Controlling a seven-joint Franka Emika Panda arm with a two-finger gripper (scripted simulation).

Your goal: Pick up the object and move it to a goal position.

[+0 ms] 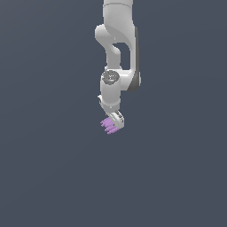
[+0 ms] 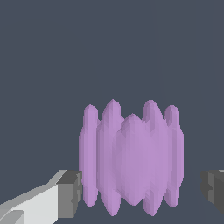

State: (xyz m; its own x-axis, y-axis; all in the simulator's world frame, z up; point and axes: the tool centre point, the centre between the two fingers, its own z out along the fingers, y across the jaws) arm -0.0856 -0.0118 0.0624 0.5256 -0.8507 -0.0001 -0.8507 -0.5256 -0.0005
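Observation:
The object [image 1: 109, 126] is a small light-purple lump with ridged, finger-like spikes, lying on the dark grey floor. In the exterior view the white arm reaches straight down and my gripper [image 1: 114, 122] is at the object, partly covering it. In the wrist view the object [image 2: 131, 157] fills the space between my gripper's [image 2: 141, 192] jaws. One dark pad [image 2: 71, 192] sits at the object's edge. The other pad [image 2: 213, 188] stands off it with a visible gap. The jaws are open around the object.
The dark grey floor [image 1: 53, 177] runs flat on all sides of the arm. No other objects, containers or goal marker show in either view.

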